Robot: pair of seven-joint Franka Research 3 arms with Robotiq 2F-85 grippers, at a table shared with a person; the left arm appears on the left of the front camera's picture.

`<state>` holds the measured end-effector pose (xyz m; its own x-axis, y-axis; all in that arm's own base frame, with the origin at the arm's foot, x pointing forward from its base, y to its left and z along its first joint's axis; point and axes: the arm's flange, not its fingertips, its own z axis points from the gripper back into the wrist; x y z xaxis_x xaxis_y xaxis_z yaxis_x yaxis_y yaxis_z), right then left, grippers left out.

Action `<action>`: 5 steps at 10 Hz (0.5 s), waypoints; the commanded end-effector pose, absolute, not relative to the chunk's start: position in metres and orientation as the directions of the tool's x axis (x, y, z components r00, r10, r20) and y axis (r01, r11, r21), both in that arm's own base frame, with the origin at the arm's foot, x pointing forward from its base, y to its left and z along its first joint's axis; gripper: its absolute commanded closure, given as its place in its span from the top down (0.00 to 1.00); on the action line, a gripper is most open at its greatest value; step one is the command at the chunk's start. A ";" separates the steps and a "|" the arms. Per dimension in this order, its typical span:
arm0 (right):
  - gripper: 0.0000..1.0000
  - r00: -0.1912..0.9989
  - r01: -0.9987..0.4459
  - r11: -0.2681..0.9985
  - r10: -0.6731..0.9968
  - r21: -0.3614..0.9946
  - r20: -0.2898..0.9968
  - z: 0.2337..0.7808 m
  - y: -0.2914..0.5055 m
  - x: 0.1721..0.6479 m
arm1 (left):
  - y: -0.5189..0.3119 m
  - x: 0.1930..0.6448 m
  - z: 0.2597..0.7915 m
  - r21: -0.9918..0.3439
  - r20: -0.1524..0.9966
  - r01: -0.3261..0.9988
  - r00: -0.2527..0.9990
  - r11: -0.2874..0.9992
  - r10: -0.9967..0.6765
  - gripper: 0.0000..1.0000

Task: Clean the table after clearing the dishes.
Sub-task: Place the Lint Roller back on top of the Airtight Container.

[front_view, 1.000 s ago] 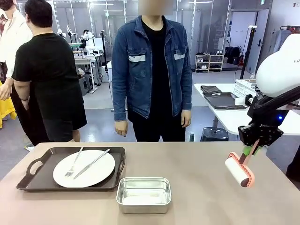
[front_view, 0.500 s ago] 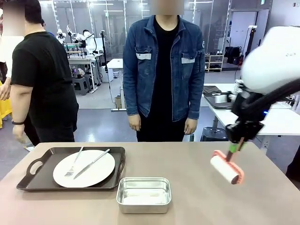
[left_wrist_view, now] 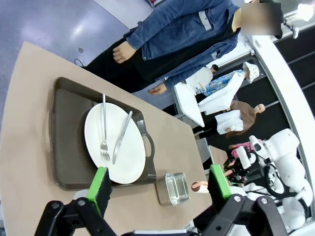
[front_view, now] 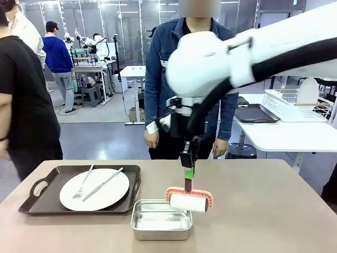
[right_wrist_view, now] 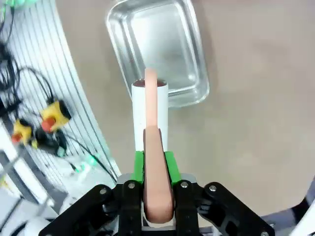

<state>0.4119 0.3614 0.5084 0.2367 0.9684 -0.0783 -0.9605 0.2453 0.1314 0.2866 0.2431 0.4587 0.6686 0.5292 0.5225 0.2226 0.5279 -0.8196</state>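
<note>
- Over the middle of the table [front_view: 263, 211], the right gripper [front_view: 188, 176] hangs fingers-down, its jaws clamped on the salmon-pink handle of a lint roller [front_view: 188, 203].
- The roller's white roll lies level above the far right rim of a small steel pan [front_view: 158, 221]; I cannot tell whether it touches the rim.
- On the table's left side sits a dark tray [front_view: 52, 182] carrying one white plate [front_view: 108, 197], with a fork [front_view: 82, 185] and a knife [front_view: 103, 184] lying across it.
- The left gripper [left_wrist_view: 160, 189] is high above the table, its jaws wide apart and holding nothing.
- A person [front_view: 158, 79] in a denim jacket stands at the far edge.
</note>
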 end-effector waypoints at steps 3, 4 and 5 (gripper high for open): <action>0.21 -0.057 -0.984 -0.030 0.987 0.177 -0.149 0.499 0.422 0.427 | 0.245 0.286 0.461 -0.816 0.533 0.242 0.664 0.525 0.524 1.00; 0.21 -0.052 -0.981 -0.031 0.992 0.190 -0.111 0.497 0.430 0.430 | 0.245 0.286 0.461 -0.816 0.533 0.242 0.664 0.525 0.524 1.00; 0.21 -0.032 -0.982 -0.019 0.997 0.188 -0.069 0.493 0.434 0.433 | 0.245 0.286 0.461 -0.816 0.533 0.242 0.664 0.525 0.524 1.00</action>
<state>0.4273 0.4330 0.4893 -0.0301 0.9934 -0.1111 -0.9817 -0.0085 0.1904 0.2866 0.2431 0.4587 0.6686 0.5293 0.5224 0.2225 0.5279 -0.8196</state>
